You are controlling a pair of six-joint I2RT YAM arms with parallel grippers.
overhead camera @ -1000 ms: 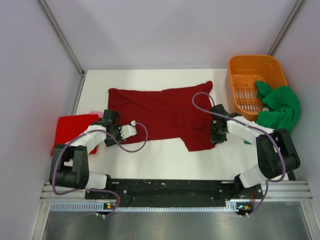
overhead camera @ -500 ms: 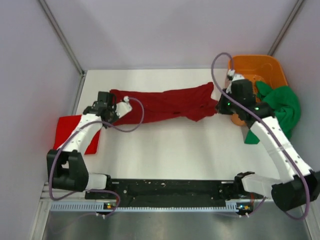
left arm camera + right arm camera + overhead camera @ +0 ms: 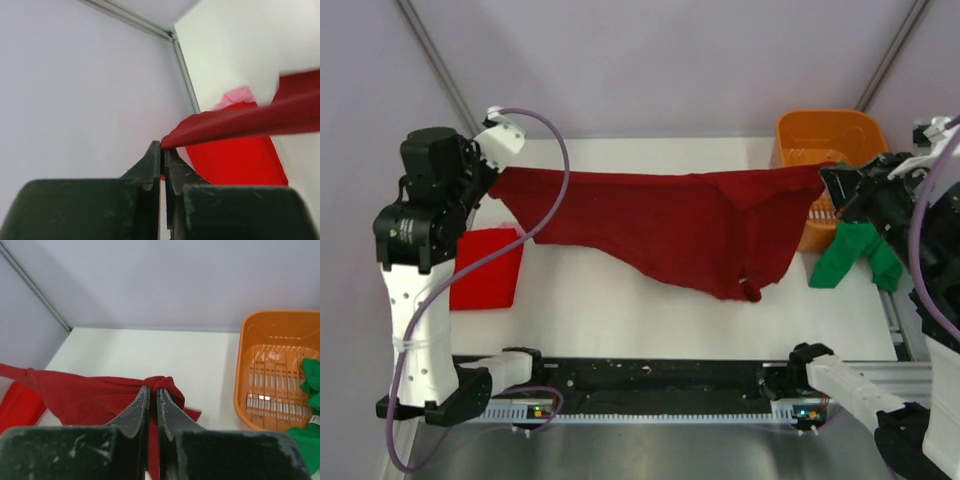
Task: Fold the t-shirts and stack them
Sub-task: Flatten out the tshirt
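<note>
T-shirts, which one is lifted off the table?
The dark maroon t-shirt, stretched between left hand and right hand; the bright red t-shirt and green t-shirt lie unheld.

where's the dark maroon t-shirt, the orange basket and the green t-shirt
dark maroon red cloth t-shirt [image 3: 690, 225]: top external view, middle of the stretched cloth
orange slotted plastic basket [image 3: 825, 130]: top external view, far inner wall
bright green cloth t-shirt [image 3: 855, 250]: top external view, middle of the bunched cloth

Orange slotted basket [image 3: 820, 130] upright at white table's [image 3: 620, 310] far right corner.
</note>
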